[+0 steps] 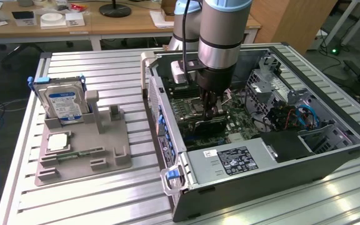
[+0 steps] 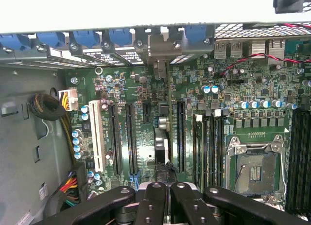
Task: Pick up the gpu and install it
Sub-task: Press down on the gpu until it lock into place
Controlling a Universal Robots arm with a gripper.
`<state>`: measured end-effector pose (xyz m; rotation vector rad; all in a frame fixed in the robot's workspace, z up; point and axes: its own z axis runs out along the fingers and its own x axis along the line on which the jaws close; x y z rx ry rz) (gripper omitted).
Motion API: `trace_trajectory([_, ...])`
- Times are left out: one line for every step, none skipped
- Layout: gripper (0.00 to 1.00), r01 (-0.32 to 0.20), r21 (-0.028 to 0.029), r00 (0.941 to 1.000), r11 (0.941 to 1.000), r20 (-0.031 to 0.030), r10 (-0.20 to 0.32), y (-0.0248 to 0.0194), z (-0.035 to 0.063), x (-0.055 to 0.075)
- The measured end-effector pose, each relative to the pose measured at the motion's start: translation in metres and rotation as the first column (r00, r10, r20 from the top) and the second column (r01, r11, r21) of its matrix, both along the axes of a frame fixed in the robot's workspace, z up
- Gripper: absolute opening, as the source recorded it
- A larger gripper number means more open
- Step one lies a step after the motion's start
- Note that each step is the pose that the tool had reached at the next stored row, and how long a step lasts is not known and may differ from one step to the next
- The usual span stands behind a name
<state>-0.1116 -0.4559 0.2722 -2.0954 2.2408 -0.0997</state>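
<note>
My gripper (image 1: 210,111) reaches down into the open computer case (image 1: 167,140), over the green motherboard (image 1: 243,126). It is shut on the gpu (image 1: 204,123), a thin dark card held upright and close above the board. In the wrist view the gripper (image 2: 166,187) pinches the gpu (image 2: 162,137) edge-on. The card runs between the long black expansion slots (image 2: 130,137). Its silver-grey bracket (image 2: 160,46) lies against the case's rear slot wall, among the blue clips. Whether the card's edge sits in a slot is hidden.
On the exterior view's left, a grey fixture (image 1: 105,159) holds a hard drive with a blue label (image 1: 64,104), a small chip (image 1: 58,140) and a narrow green memory stick (image 1: 80,153). Inside the case are the power supply (image 1: 230,161), an open CPU socket (image 2: 252,170) and cable bundles (image 2: 48,108).
</note>
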Motion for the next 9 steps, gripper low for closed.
trace_trajectory([0.1,0.0,0.0,1.0,1.0,0.0,0.0,0.0,0.0,0.0])
trace_trajectory([0.1,0.0,0.0001,1.0,1.0,0.0,0.0,0.0,0.0001,0.0])
trace_trajectory([0.1,0.0,-0.0003,1.0,1.0,-0.0007,0.0,0.0,0.0007,-0.0001])
trace_trajectory([0.1,0.0,-0.0003,1.0,1.0,-0.0022,0.0,0.0,0.0016,-0.0001])
trace_trajectory([0.1,0.0,-0.0002,1.0,1.0,-0.0049,0.0,0.0,0.0027,0.0])
trace_trajectory([0.1,0.0,0.0001,1.0,1.0,-0.0068,0.0,0.0,0.0044,-0.0001])
trace_trajectory([0.1,0.0,0.0007,1.0,1.0,-0.0082,0.0,0.0,0.0063,-0.0001])
trace_trajectory([0.1,0.0,0.0009,0.9999,1.0,-0.0107,0.0,0.0,0.0074,0.0])
trace_trajectory([0.1,0.0,0.0014,0.9998,1.0,-0.018,0.0,0.0001,0.0077,0.0001])
